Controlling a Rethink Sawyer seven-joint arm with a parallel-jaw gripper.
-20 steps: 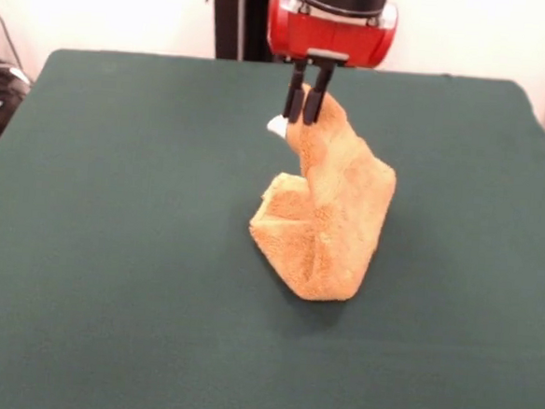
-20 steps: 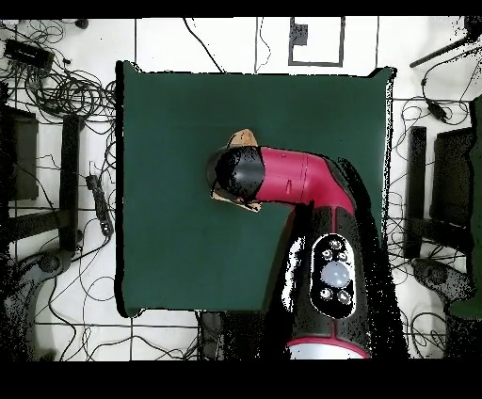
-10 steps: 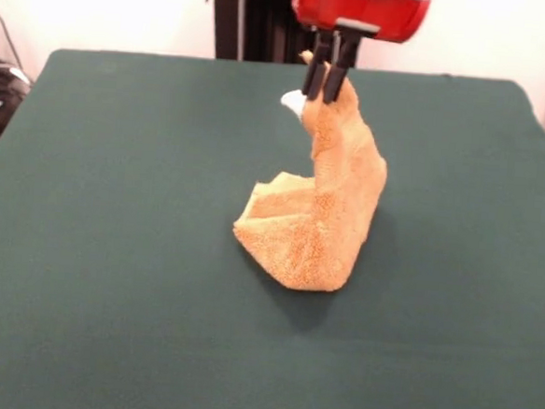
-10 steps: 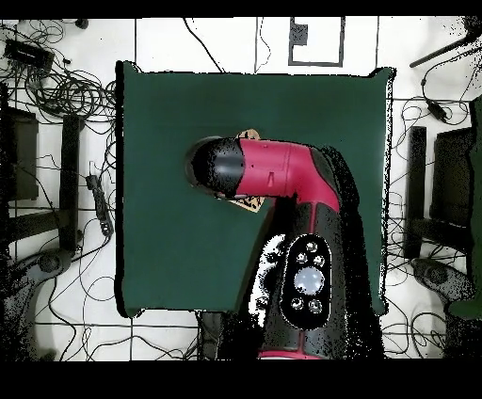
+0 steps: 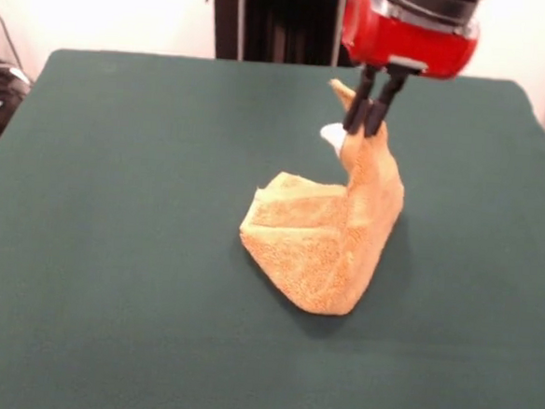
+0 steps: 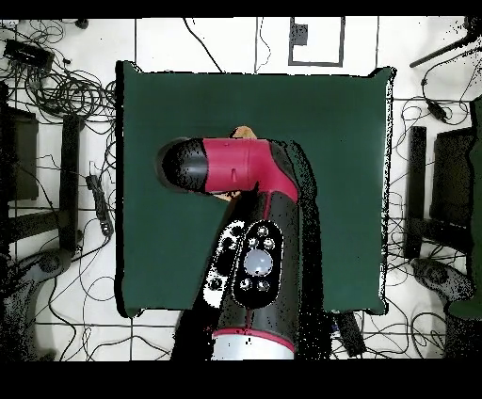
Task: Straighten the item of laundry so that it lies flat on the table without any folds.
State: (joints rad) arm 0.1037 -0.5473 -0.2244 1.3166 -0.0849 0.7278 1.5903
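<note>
**Towel held up by one corner**

The orange terry towel [image 5: 331, 237] was seen near the middle of the green surface [image 5: 110, 249], its lower part bunched in folds there, its upper corner with the white label [image 5: 333, 134] lifted. The hand [image 5: 368, 129] was clenched on that corner. Judged best: the corner should be drawn sideways and low, so the folds are dragged open before release.

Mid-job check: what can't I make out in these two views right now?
- Overhead view: the arm covers nearly all of the towel; its layout cannot be read.
- Overhead view: the claw is hidden under the arm.
- Front view: the towel's far side and the folds inside the bunch are hidden by its own cloth.
- Front view: print on the white label is too small.
</note>
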